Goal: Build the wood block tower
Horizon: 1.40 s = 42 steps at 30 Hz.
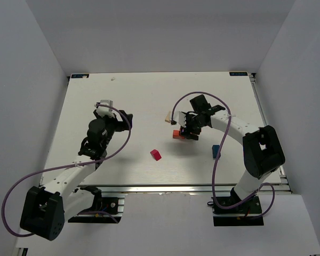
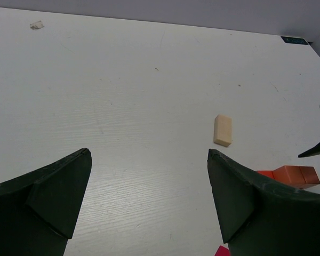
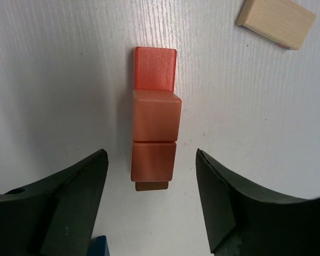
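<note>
The wood block tower [image 3: 155,114] is sitting on the worktop [image 1: 149,96] right of centre. From above it is showing an orange-red block, two salmon-orange ones and a brown one peeking out beneath its near end; how many layers it has I cannot tell. The right claw [image 3: 150,154] is hovering directly over it, its fingers [image 3: 69,202] standing partly apart on either side of the near end, touching nothing and holding nothing. So the step in hand is probably the letting-go at the tower, and the next move is calling for a straight lift clear without brushing the blocks, then a reach for a loose piece. A tan block [image 3: 276,21] is lying just beyond the tower, a magenta-red block [image 1: 156,154] nearer the arms to its left, and a blue block [image 1: 216,151] to its right. The left claw [image 2: 149,154] is waiting well to the tower's left, wide open and empty.
</note>
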Motion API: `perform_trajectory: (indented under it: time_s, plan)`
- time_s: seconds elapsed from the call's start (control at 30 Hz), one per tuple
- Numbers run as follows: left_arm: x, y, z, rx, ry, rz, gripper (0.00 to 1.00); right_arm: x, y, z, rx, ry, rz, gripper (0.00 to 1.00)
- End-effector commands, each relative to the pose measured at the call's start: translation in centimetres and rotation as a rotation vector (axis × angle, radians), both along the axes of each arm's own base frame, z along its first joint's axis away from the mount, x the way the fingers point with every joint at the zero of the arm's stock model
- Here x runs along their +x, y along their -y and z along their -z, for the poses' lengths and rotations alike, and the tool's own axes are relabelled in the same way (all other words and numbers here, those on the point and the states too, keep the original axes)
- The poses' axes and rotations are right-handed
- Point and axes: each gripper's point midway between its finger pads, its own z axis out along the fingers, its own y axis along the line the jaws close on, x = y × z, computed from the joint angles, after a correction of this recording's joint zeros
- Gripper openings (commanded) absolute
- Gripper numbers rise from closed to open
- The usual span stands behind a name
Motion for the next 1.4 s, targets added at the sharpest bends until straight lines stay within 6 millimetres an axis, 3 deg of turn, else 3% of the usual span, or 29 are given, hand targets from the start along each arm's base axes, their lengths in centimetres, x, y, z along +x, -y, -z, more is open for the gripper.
perform_trajectory:
  time_s: [0.0,0.13,0.17,0.3,0.43,0.47,0.5,0.57,0.63,0.67,0.73,0.8,0.83,0.9,0.93,1.07,1.2,1.37]
  plan:
    - [0.6,0.6,-2.4,-0.024,0.054,0.023,0.98,1.1,-1.2,-2.3,0.057,0.063,-0.015,0.74]
    - [0.8,1.2,-2.6,-0.031,0.062,0.052,0.98,1.1,-2.5,-6.2,0.143,0.091,-0.039,0.86]
    - [0.9,1.4,-2.6,-0.031,0.062,0.058,0.98,1.2,-3.5,-8.6,0.199,0.117,-0.059,0.88]
    - [1.2,1.7,-3.6,-0.06,0.08,0.065,0.98,2.0,-5.0,-14.3,0.328,0.21,-0.057,0.89]
    - [1.9,2.2,-4.8,-0.113,0.071,0.062,0.98,4.7,-6.0,-21.3,0.509,0.309,0.126,0.89]
    - [2.0,2.2,-4.6,-0.119,0.054,0.061,0.98,5.7,-5.6,-22.5,0.55,0.3,0.252,0.89]
    - [2.4,2.3,-4.1,-0.122,0.034,0.052,0.98,6.9,-5.7,-25.5,0.627,0.353,0.318,0.89]
    - [2.9,2.4,-4.2,-0.149,0.01,0.039,0.98,8.5,-4.5,-27.5,0.721,0.341,0.544,0.89]
    - [3.8,2.7,-3.0,-0.161,-0.044,0.028,0.98,9.3,-4.0,-28.8,0.791,0.316,0.671,0.89]
    - [4.4,2.9,-3.2,-0.161,-0.068,0.024,0.98,9.7,-3.4,-28.5,0.806,0.297,0.751,0.89]
    - [5.2,2.9,-0.8,-0.149,-0.172,-0.011,0.98,10.0,-3.3,-26.5,0.849,0.175,0.905,0.89]
    - [6.0,2.9,-0.9,-0.151,-0.194,-0.033,0.98,10.4,-3.2,-24.7,0.856,0.098,1.019,0.89]
    - [6.4,2.5,-0.1,-0.155,-0.221,-0.067,0.98,10.6,-3.3,-22.5,0.808,0.048,1.075,0.89]
    - [6.6,2.1,0.8,-0.149,-0.261,-0.094,0.98,11.2,-3.1,-20.4,0.775,0.013,1.159,0.89]
    - [6.6,1.9,1.6,-0.143,-0.288,-0.104,0.98,11.5,-3.3,-18.5,0.744,-0.023,1.205,0.89]
    - [6.3,1.5,2.6,-0.144,-0.31,-0.113,0.98,12.3,-1.5,-14.1,0.651,0.003,1.36,0.89]
    - [6.1,1.1,3.6,-0.141,-0.328,-0.12,0.98,12.4,-1.4,-11.8,0.621,-0.011,1.429,0.89]
    - [5.9,0.8,4.5,-0.125,-0.351,-0.124,0.98,12.7,-3.2,-9.1,0.586,-0.031,1.446,0.89]
